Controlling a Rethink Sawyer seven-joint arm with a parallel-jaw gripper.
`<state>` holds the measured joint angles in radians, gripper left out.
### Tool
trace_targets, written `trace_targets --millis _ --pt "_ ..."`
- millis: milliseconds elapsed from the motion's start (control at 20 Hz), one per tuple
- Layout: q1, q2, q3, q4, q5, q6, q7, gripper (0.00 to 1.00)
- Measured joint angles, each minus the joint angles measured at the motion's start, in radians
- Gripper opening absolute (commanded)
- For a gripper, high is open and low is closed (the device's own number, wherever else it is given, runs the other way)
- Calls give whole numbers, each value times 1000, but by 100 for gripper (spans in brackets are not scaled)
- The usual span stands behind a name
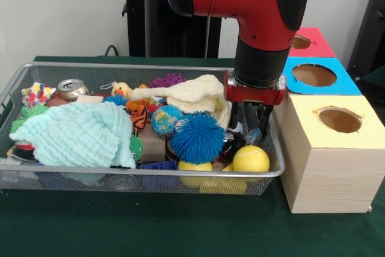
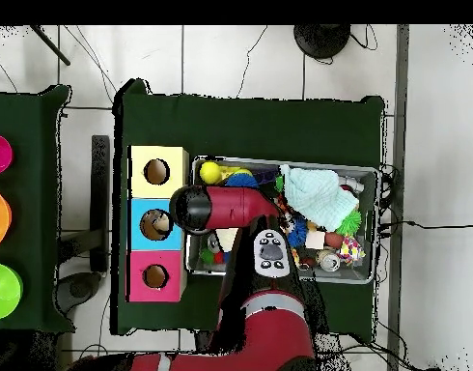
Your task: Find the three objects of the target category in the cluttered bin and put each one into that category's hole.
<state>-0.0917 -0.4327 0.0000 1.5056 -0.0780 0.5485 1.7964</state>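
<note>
While the gripper [image 1: 257, 121] hung inside the wire bin's [image 1: 144, 173] end nearest the yellow-topped box [image 1: 337, 148], above the yellow ball [image 1: 251, 159], it was wide open.

Looking like a robotics lab rather than a home or shop. Standing on a pale tiled floor [image 2: 240, 58] with dark cables [image 2: 429, 225] trailing loose across it. Carrying a staged test setup on a counter draped in dark green cloth [image 1: 180, 227]: a silver wire-mesh bin [image 1: 144, 176] heaped with mixed toys and cloths, sitting just beside a row of wooden boxes with round holes, topped yellow [image 1: 338, 118], blue [image 1: 314, 75] and red [image 1: 308, 41]. Reaching in from above, a red and black industrial robot arm [image 1: 252, 4]. Backing it all, a bare off-white wall [image 1: 60, 10]. Showing round bright pink, orange and green shapes [image 2: 1, 222] on a second green-covered counter at one side.
</note>
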Motion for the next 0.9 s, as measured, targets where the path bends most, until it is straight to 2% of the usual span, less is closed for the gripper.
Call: trace_targets --millis 450,900 --pt "0 2 -1 0 0 -6 0 100" --pt "18 28 -22 -10 2 -89 0 100"
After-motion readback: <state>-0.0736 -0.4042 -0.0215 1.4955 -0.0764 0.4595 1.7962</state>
